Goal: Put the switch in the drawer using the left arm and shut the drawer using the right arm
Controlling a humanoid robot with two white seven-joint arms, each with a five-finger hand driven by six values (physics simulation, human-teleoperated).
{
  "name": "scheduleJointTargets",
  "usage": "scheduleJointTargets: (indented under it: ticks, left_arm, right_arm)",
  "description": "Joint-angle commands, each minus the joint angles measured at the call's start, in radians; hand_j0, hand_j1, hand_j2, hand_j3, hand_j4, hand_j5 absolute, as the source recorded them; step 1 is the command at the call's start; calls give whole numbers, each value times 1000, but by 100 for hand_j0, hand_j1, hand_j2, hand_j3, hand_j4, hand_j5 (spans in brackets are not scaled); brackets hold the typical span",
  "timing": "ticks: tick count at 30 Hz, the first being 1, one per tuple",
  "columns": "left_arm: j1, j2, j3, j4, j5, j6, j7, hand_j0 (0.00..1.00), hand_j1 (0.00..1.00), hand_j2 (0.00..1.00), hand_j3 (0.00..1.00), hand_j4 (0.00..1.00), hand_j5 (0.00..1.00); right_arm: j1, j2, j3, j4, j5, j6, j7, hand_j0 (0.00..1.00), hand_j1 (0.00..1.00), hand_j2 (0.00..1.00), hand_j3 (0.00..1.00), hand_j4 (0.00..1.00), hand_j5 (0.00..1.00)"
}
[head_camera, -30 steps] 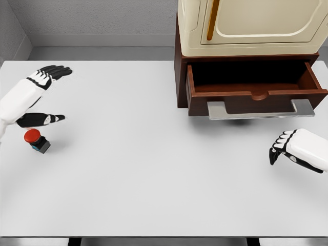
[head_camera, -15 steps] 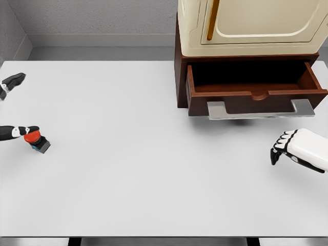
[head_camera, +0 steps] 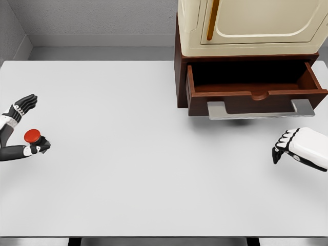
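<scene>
**Operator:** Closing my left hand (head_camera: 20, 130) on the switch (head_camera: 35, 140), far out to the left of the drawer (head_camera: 253, 87) near the table (head_camera: 154, 169) edge. 1 digit lies under the red button, against the dark base; the upper fingers (head_camera: 23, 105) are spread above it, so I judge the grasp isn't made.

**Spotter:** What makes this step go well?

**Operator:** I'd bring those upper fingers down to pinch the base from 2 sides, not the round cap, then lift straight before carrying it toward the drawer.

**Spotter:** And the other arm?

**Operator:** My right hand (head_camera: 300, 148) rests just below the drawer's handle (head_camera: 260, 109), fingers curled, holding nothing. Drawer stands open.
</scene>
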Motion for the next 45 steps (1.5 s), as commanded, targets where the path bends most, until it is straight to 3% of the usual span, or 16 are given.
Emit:
scheduleJointTargets:
  ticks: [1, 6, 15, 21, 28, 36, 45]
  left_arm:
    - [0, -7, 0, 7, 12, 1, 0, 100, 100, 100, 100, 100, 100]
    - [-6, -21, 0, 10, 10, 15, 0, 100, 100, 100, 100, 100, 100]
    - [-15, -21, 2, 22, 15, 257, 0, 100, 100, 100, 100, 100, 100]
    - [-34, -24, 5, 71, 16, 266, 0, 100, 100, 100, 100, 100, 100]
    - [-72, -102, 3, 142, 10, 266, 0, 100, 100, 100, 100, 100, 100]
    - [-81, -133, 0, 200, -2, 263, -1, 100, 100, 100, 100, 100, 100]
    - [-77, -124, 6, 206, -1, 256, -1, 100, 100, 100, 100, 100, 100]
  right_arm:
    - [0, -2, -1, 0, -5, -1, 0, 26, 26, 26, 26, 26, 26]
    - [0, -1, -1, 0, -5, -1, 0, 26, 26, 26, 26, 26, 26]
    - [-2, -2, -1, 0, -4, -1, 0, 26, 26, 26, 26, 26, 26]
    - [-15, -1, -1, 0, -2, -1, 1, 26, 26, 26, 26, 26, 26]
    - [-17, -2, -1, 0, -4, -1, 1, 26, 26, 26, 26, 26, 26]
    - [-15, -2, -1, 0, -4, -1, 1, 26, 26, 26, 26, 26, 26]
    - [-17, -2, -1, 0, -2, -1, 1, 26, 26, 26, 26, 26, 26]
